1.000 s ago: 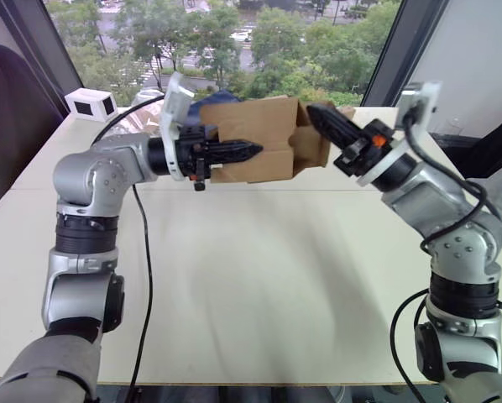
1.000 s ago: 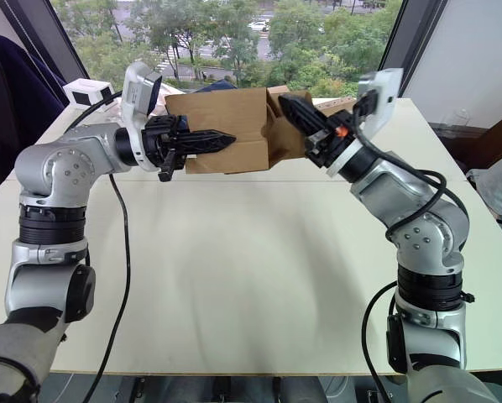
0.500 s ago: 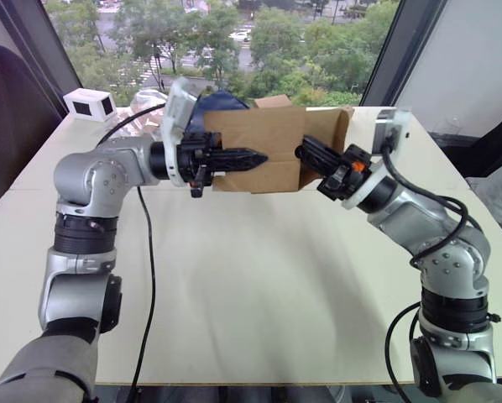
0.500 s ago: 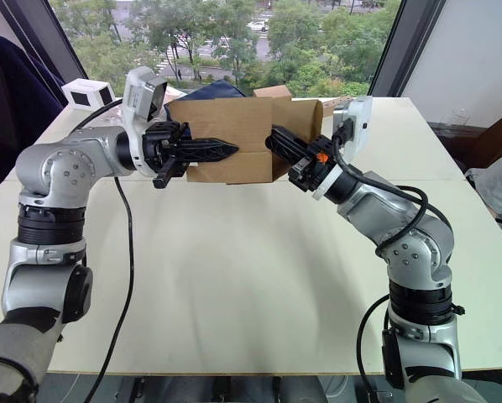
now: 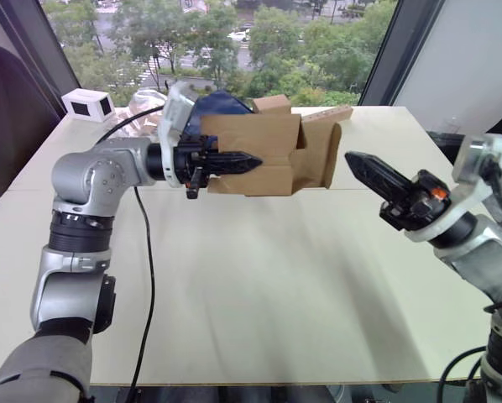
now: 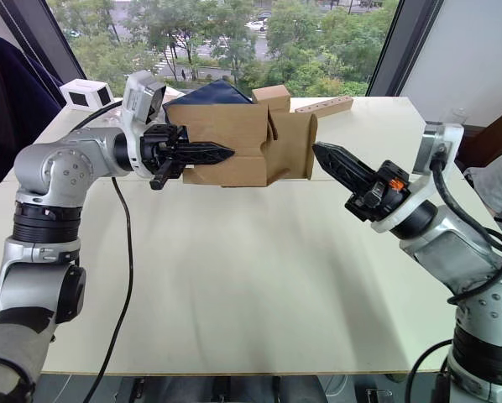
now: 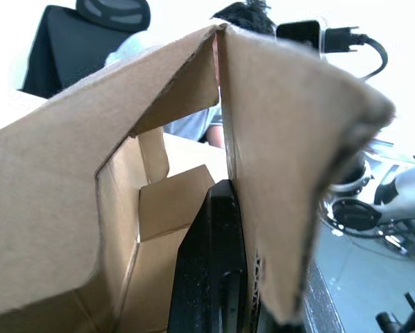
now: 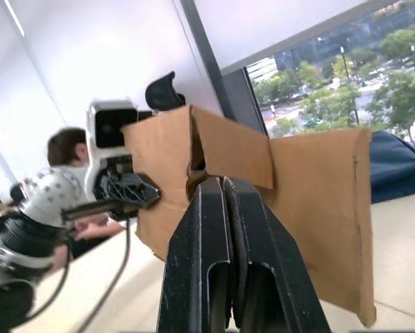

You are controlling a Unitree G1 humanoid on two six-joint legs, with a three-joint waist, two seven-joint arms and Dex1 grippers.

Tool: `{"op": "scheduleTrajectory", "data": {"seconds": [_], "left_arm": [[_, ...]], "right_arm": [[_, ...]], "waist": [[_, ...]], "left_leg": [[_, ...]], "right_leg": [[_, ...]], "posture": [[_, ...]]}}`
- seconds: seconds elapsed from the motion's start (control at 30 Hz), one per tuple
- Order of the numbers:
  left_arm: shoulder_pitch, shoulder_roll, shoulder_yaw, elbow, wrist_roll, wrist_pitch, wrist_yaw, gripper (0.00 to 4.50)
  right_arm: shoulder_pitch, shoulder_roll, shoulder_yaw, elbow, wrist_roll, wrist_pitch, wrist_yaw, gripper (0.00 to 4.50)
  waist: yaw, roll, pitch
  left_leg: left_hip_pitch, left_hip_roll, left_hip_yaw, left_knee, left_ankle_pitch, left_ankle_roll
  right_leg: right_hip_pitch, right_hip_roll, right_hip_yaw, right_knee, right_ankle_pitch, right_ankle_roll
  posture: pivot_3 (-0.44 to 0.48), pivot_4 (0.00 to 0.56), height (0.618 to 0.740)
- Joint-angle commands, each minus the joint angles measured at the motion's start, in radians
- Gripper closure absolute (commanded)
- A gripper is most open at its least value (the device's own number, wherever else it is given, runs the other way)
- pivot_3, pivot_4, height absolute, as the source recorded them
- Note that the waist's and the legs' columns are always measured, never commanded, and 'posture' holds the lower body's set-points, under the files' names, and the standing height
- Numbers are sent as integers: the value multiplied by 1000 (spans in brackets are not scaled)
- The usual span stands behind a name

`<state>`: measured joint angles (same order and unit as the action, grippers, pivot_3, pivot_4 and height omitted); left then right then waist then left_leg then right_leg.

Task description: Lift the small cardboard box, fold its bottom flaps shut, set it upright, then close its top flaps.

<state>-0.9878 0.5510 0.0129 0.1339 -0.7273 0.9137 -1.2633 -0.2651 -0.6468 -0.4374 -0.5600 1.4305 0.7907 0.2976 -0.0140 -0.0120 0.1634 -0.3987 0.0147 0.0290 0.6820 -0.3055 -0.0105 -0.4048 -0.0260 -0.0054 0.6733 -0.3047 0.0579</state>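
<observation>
The small cardboard box [image 5: 253,154] hung in the air above the far part of the desk [image 5: 259,277], lying on its side, with one flap [image 5: 320,156] swung out toward the robot's right. The left claw [image 5: 249,159] was clamped on the box's near wall, one finger visible inside the box in the left wrist view. The right claw [image 5: 362,165] hovered apart from the box, to its right, fingers pressed together and holding nothing. Behind the box sat a more cube-like tan box [image 6: 272,96], a long wooden block [image 6: 322,105] and a small white device [image 5: 88,103].
</observation>
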Motion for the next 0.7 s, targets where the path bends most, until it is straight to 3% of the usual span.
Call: {"op": "scheduleTrajectory", "data": {"seconds": [0.03, 0.3, 0.7], "left_arm": [[-21, 4, 11, -23, -15, -10, -7, 4500], [-23, 3, 12, -54, -34, 13, -5, 4500], [12, 16, 2, -94, -44, 35, -5, 4500]], "right_arm": [[61, -24, 81, -53, -136, -11, 28, 4457], [40, 18, 193, -36, -295, -69, 62, 4457], [-31, 103, 241, -36, -265, -66, 57, 4457]], "waist": [[1, 0, 0], [3, 0, 0], [3, 0, 0]], "left_leg": [[0, 0, 0, 0, 0, 0], [-1, 0, 0, 1, 0, 0], [-1, 0, 0, 1, 0, 0]], "right_leg": [[0, 0, 0, 0, 0, 0], [0, 1, 0, -1, 0, 0], [0, 0, 0, -1, 0, 0]], "posture": [[0, 150, 740], [0, 150, 740], [0, 150, 740]]}}
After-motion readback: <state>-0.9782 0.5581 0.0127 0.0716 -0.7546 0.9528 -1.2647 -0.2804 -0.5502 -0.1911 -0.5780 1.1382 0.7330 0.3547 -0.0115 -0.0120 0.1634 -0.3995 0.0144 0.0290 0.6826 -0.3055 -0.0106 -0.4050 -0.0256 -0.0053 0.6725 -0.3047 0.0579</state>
